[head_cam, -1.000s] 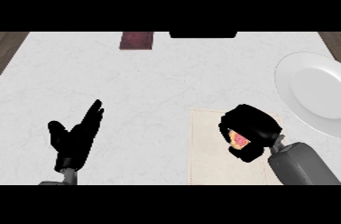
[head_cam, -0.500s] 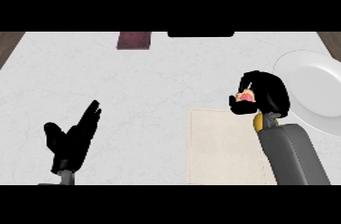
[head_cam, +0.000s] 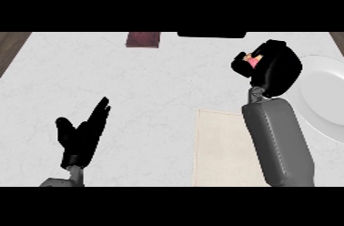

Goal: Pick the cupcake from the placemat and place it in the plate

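Observation:
My right hand (head_cam: 274, 69) is curled round the cupcake (head_cam: 254, 60), of which only a bit of pink and tan shows between the fingers. It is held above the counter, just left of the white plate (head_cam: 326, 95) at the right edge. The cream placemat (head_cam: 222, 147) lies at the lower middle, partly hidden by my right forearm. At the lower left my left hand (head_cam: 82, 137) rests open with its fingers up.
A dark red rectangular object (head_cam: 143, 39) lies at the counter's far edge, and a black object (head_cam: 211, 34) sits beside it at the back. Dark wood floor shows past the counter's left and right corners.
My right hand has carried the cupcake up off the placemat and away from me, toward the plate's left rim. The left hand has stayed in place.

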